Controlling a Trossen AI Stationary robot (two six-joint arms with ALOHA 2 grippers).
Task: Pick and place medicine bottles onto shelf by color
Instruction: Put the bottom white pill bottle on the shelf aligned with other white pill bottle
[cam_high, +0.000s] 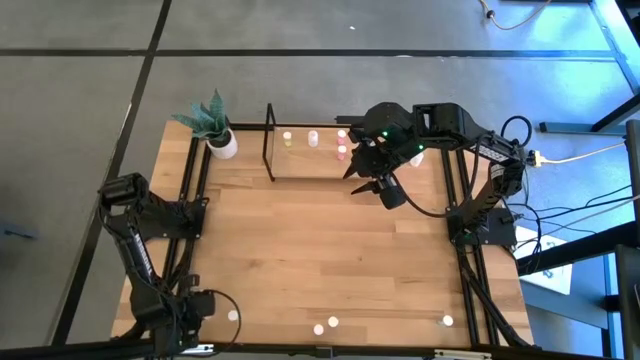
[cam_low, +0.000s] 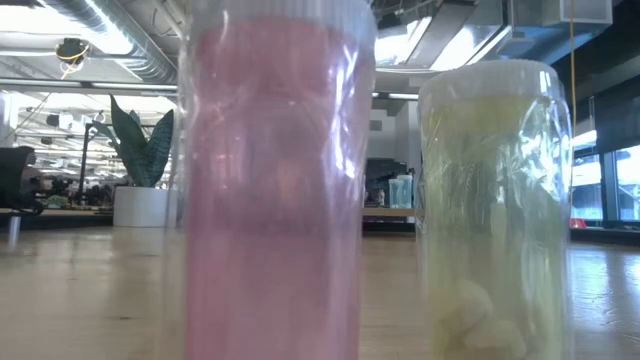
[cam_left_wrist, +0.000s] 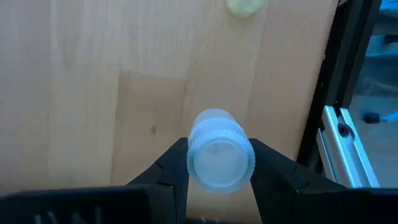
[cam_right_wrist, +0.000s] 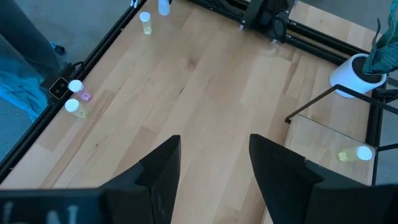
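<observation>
Left gripper (cam_left_wrist: 214, 168) at worktop's 7 o'clock: jaws pinch white bottle (cam_left_wrist: 219, 152) across its cap. Light, rigid, slick plastic; grip the ribs. Right jaws gape, empty.

Table (cam_high: 330, 260): light wood boards, visible grain, smooth satin finish. Shelf (cam_high: 300, 160) at the far edge: pale wooden board, thin black metal end frame. Bottles (cam_low: 272, 190): clear glossy plastic, wrinkled film wrap, pink and yellowish contents. White bottle (cam_left_wrist: 220, 157): translucent plastic, ribbed cap. Left gripper (cam_left_wrist: 219, 180) fingers: matt black plastic. Pot (cam_high: 224, 146) at the far left corner: smooth white, glossy.
</observation>
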